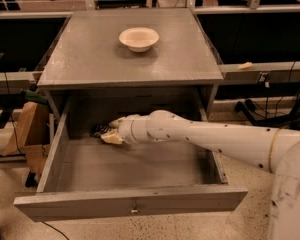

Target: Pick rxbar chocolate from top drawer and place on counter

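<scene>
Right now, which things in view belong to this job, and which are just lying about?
Part of the job:
- rxbar chocolate, dark, at the back left of the open top drawer
- counter
- gripper, inside the drawer, right beside the bar

Lying about:
- cream bowl on the counter
- cardboard box on the floor left of the cabinet
</scene>
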Controlling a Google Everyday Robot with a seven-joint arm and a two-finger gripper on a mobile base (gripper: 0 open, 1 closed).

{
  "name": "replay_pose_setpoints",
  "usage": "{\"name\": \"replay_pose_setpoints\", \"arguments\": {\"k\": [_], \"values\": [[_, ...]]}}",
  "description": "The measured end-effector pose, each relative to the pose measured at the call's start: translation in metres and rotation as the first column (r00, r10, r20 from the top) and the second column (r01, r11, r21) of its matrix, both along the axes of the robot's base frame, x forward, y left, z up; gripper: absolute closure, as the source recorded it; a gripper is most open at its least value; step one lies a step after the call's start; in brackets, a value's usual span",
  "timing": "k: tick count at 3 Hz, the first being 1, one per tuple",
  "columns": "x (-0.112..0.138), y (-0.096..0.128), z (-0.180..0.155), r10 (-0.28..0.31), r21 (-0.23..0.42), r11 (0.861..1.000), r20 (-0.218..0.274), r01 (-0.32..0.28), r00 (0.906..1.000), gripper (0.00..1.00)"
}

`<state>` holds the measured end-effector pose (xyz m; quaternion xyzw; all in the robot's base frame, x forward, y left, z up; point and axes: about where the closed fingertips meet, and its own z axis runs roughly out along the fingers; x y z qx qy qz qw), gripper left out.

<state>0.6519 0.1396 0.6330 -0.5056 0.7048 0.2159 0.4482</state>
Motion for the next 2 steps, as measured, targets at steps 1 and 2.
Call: {"name": "replay_pose_setpoints", "arguments": {"k": [1, 2], "values": [[-0.019, -0.045, 0.039, -0.057, -0.045, 0.997, 0.02, 0.058, 0.9982, 1.0], [-0.025, -0.086, 0.089, -0.102, -0.061, 0.993, 0.044, 0.105, 0.9938, 1.0]]}}
